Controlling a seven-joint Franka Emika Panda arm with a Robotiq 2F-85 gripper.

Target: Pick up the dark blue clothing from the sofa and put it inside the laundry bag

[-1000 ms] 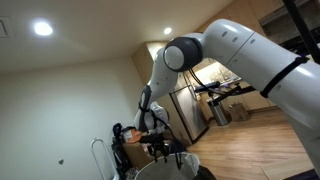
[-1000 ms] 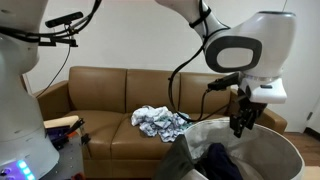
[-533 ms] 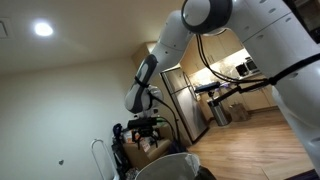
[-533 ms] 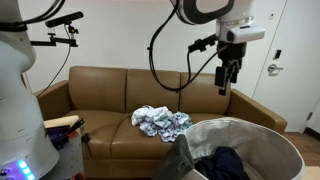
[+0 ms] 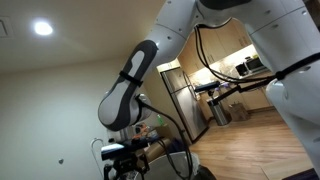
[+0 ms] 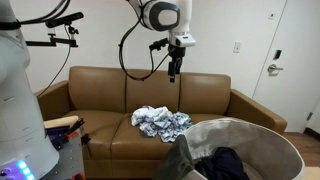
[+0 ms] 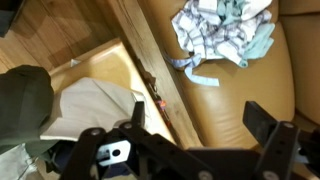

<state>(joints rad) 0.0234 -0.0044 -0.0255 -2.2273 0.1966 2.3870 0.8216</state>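
The dark blue clothing [image 6: 228, 165] lies crumpled inside the grey-white laundry bag [image 6: 262, 132] at the lower right of an exterior view. My gripper [image 6: 174, 68] hangs in the air well above the brown sofa [image 6: 100, 100], in front of its backrest and apart from the bag. In the wrist view the gripper [image 7: 198, 118] is open and empty, with the sofa seat [image 7: 230, 95] between its fingers. The gripper also shows low in an exterior view [image 5: 124, 160], its fingers cut off by the bottom edge.
A white and teal patterned heap of clothes [image 6: 160, 122] lies on the sofa's middle seat and shows in the wrist view [image 7: 225, 30]. My own base [image 6: 20, 110] stands close at the left. A door [image 6: 290, 60] is at the right. Wooden floor [image 7: 50, 30] lies beside the sofa.
My gripper has risen from just above the laundry bag and swung away to a spot high over the sofa. The dark blue clothing has stayed in the bag.
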